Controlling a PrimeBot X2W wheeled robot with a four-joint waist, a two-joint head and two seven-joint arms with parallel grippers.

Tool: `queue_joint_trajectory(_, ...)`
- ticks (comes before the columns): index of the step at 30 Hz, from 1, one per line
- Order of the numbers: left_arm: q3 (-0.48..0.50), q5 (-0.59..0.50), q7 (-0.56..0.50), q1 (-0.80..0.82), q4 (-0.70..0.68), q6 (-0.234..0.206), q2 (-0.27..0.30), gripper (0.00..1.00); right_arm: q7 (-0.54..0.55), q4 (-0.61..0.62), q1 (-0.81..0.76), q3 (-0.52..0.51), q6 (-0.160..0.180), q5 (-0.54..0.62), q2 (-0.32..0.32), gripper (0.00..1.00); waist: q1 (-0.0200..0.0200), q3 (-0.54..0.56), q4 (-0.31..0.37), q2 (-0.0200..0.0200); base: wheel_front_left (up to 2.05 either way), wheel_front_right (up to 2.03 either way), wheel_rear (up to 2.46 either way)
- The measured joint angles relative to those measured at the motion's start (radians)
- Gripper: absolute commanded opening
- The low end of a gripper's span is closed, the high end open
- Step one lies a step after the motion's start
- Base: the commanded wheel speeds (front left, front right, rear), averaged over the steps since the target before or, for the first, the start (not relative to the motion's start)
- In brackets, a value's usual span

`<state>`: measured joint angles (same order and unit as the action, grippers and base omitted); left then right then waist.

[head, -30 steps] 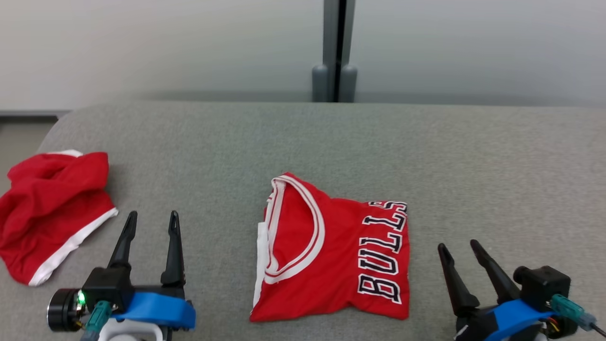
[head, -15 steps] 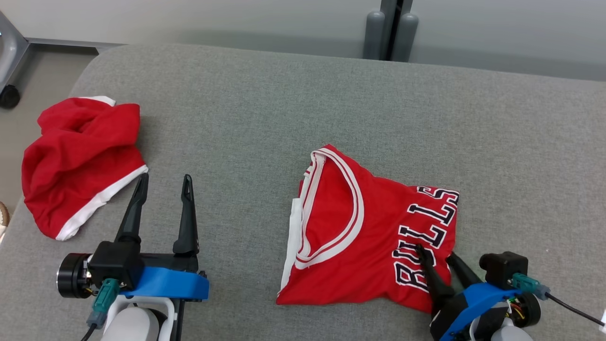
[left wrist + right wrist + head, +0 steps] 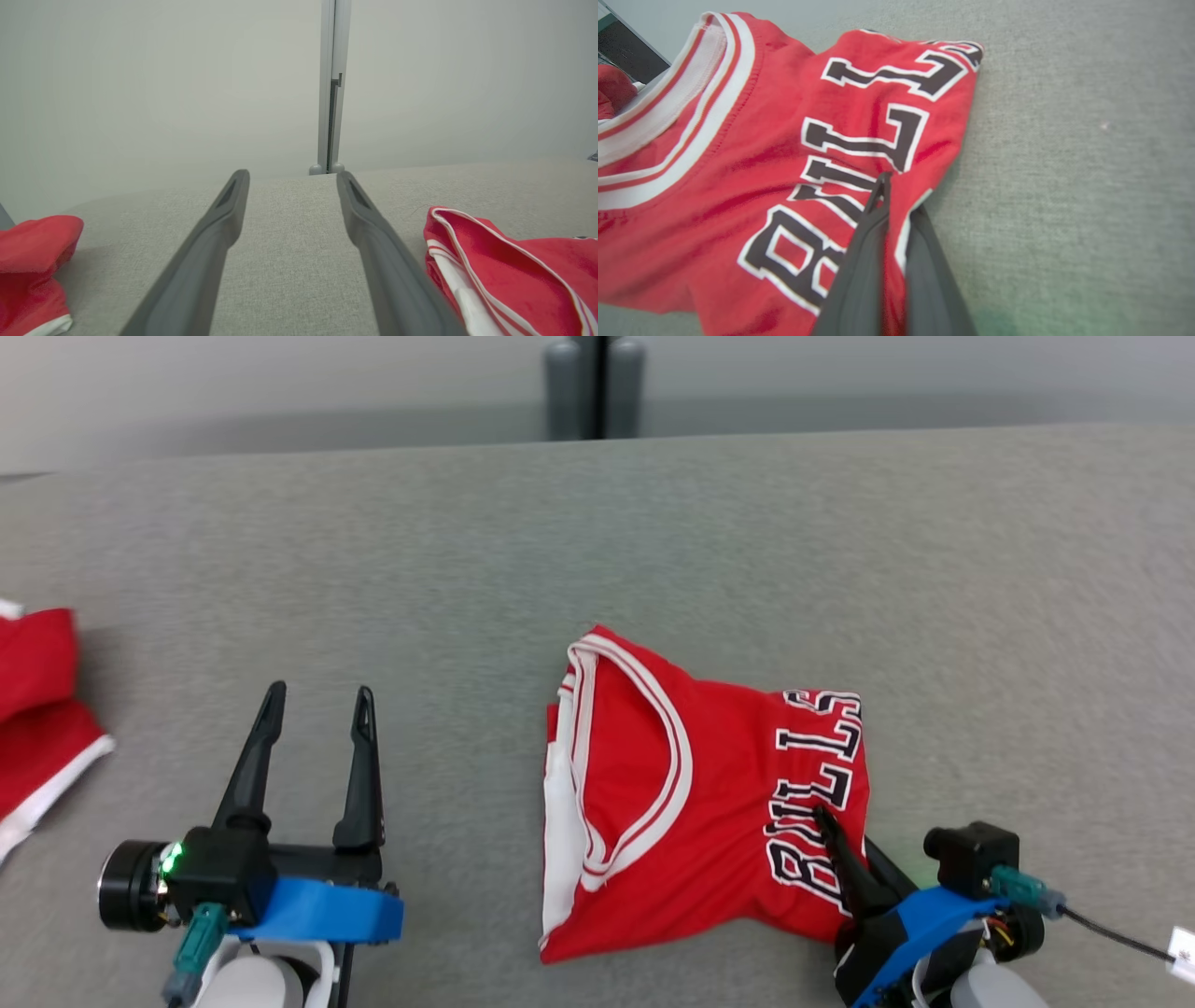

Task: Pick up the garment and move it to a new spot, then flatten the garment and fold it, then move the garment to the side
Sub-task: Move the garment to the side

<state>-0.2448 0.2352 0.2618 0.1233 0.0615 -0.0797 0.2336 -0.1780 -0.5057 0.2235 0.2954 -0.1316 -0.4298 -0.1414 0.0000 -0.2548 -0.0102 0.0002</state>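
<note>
I have the red jersey [image 3: 691, 803] lying folded on the grey table [image 3: 373, 569], a little right of the middle and close to the near edge. Its white-trimmed neck opening faces the left edge, and the black BULLS lettering runs along the side facing the right edge. The right gripper [image 3: 836, 829] is clamped on the jersey's near right corner. In the right wrist view, one dark finger lies on top of the cloth with its tip by the lettering. The other comes out from under the hem, so the fabric is pinched between them with hardly any gap [image 3: 896, 196]. The rest of the jersey rests on the table, with some wrinkles near the grip. The left gripper [image 3: 320, 691] sits near the table's near edge, well left of the jersey. Its fingers stand wide apart with nothing between them, and they point toward the far edge. From its own wrist camera I see bare grey fabric between the two fingers [image 3: 290, 173], with the jersey's collar off to one side. A second red garment [image 3: 37, 709] with a white band lies bunched at the left edge, apart from both grippers. A grey post [image 3: 596, 383] stands behind the far edge.
</note>
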Motion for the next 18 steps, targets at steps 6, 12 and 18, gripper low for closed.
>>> queue_joint_trajectory(6,-0.019,-0.015,0.000,-0.003,-0.024,0.010,-0.002,1.00,-0.022,-0.034,0.044,0.025,0.000,-0.032,-0.034,0.00,0.0001,-0.009,0.121,0.0000,0.00,0.00,0.00)
queue_joint_trajectory(12,-0.037,-0.027,0.000,0.017,-0.045,0.019,-0.001,1.00,-0.044,-0.073,0.147,0.021,0.001,-0.056,-0.077,0.00,0.0000,-0.034,0.206,-0.0001,0.00,0.00,0.00)
queue_joint_trajectory(18,-0.063,-0.051,-0.015,0.086,-0.075,0.034,0.006,1.00,-0.057,-0.148,0.334,-0.012,0.001,-0.070,-0.139,0.00,0.0001,-0.111,0.227,0.0000,0.00,0.00,0.00)
